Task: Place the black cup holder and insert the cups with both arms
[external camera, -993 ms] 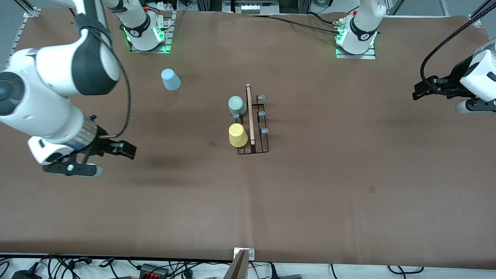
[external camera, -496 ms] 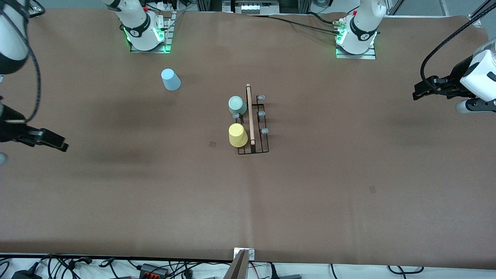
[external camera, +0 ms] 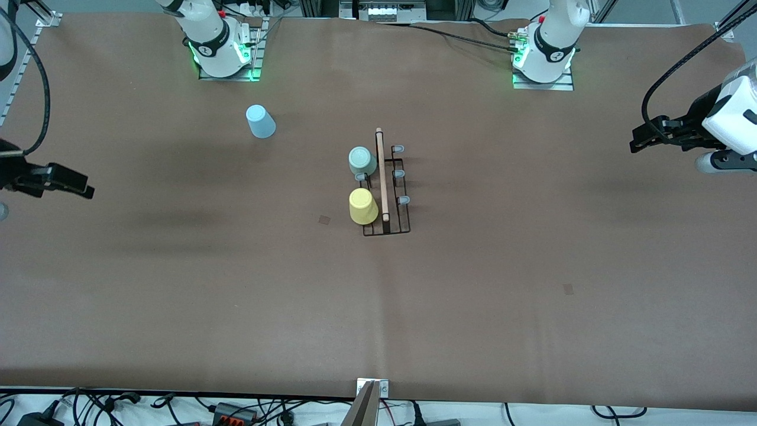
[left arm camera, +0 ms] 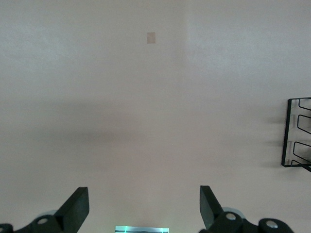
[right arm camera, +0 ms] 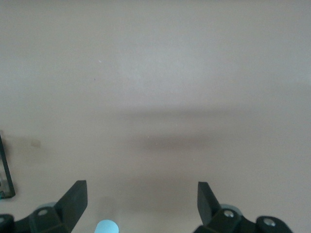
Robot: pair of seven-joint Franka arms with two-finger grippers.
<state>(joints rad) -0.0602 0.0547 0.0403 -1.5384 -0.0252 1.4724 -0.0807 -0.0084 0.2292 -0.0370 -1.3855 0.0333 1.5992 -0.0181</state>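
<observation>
Right now we see the black cup holder [external camera: 387, 189] standing mid-table [external camera: 473, 284], its wooden handle [external camera: 382, 174] on top. Our mint green cup [external camera: 360, 160] and yellow cup [external camera: 362, 206] sit upside down on its prongs, on the side toward the right arm's end. Our light blue cup [external camera: 260, 121] stands alone on the table near the right arm's base. Both our left gripper [left arm camera: 143, 206] and right gripper [right arm camera: 142, 203] hang over bare table at their own ends, fingers spread wide, grasping nothing.
</observation>
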